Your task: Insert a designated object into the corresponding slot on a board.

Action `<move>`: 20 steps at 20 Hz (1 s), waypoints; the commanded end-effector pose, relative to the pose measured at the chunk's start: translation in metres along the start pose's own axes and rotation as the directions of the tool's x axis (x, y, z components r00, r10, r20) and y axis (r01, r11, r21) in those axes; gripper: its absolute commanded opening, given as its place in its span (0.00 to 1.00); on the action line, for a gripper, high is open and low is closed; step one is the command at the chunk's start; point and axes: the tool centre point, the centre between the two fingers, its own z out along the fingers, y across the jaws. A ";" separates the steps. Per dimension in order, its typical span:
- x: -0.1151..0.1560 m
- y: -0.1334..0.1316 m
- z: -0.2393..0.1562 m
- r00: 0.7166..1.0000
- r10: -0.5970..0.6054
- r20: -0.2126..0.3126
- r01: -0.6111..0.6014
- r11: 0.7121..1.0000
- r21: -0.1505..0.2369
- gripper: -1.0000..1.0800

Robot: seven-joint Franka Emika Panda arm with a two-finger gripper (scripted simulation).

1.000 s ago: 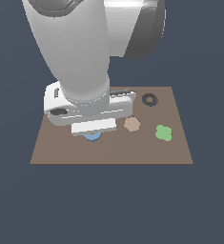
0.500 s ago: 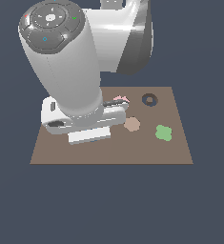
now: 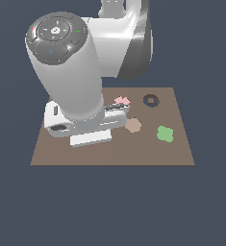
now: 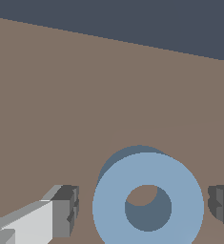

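Gripper spread, fingers either side of blue ring lying on board, apparently not touching. Slot well apart, unfilled.

The ring was a flat light-blue doughnut with a round central hole, lying flat on the board; the brown surface showed through its hole. It was seen only in the wrist view, hidden in the exterior view. The slot was a dark ring-shaped recess with a brown centre, near the board's far edge toward the exterior view's right. The board was a flat brown rectangular panel.
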 end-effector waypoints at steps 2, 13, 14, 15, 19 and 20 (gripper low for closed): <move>0.000 0.000 0.008 1.000 0.000 0.000 0.000 1.000 0.000 0.96; 0.000 0.000 0.008 1.000 0.000 0.000 0.000 1.000 0.000 0.00; 0.000 0.000 0.008 1.000 0.000 0.000 0.000 1.000 0.000 0.00; 0.000 0.000 0.008 1.000 0.000 0.000 0.000 1.000 0.000 0.00; 0.001 -0.004 0.007 1.000 -0.019 0.000 0.019 1.000 0.000 0.00; 0.002 -0.006 0.007 1.000 -0.030 0.000 0.030 1.000 0.000 0.00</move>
